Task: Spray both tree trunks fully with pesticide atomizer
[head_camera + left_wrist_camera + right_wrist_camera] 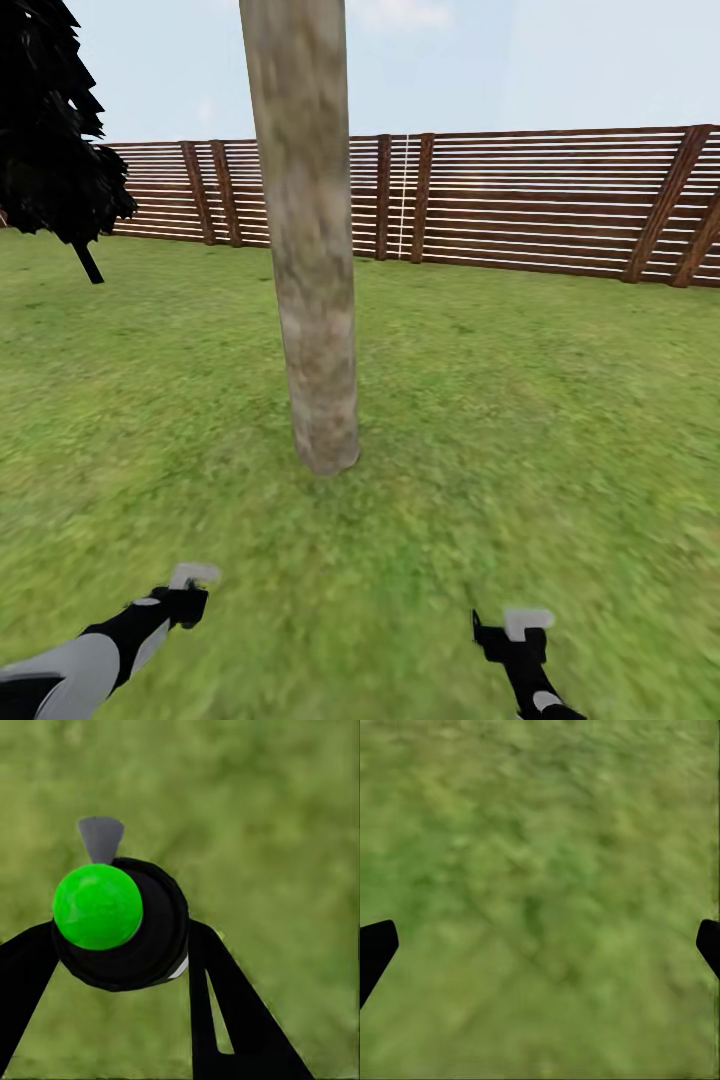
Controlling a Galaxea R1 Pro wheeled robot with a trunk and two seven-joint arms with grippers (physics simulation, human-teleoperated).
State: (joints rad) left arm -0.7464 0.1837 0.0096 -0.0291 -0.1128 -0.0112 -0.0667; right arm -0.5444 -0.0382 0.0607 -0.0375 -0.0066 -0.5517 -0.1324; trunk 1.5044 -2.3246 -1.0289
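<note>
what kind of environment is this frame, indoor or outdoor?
Outdoor, most likely a fenced garden in simulation. Blurry green grass covers the ground, a thick bare tree trunk rises straight ahead, and a brown slatted wooden fence closes off the back under open sky. A dark-leaved tree stands at the left.

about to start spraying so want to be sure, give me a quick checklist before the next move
1. Atomizer in hand: ok. The left gripper clamps the black pesticide atomizer with a green round cap.
2. Target ahead: ok. The thick mottled grey-tan tree trunk stands centred in the head view.
3. Nozzle aimed at trunk: not ok. The left wrist view has the grey nozzle over blurry green grass.
4. Right gripper: ok, open and empty.
5. Pesticide on trunk: not ok, no white specks seen.
6. Second tree: cannot tell.
</note>
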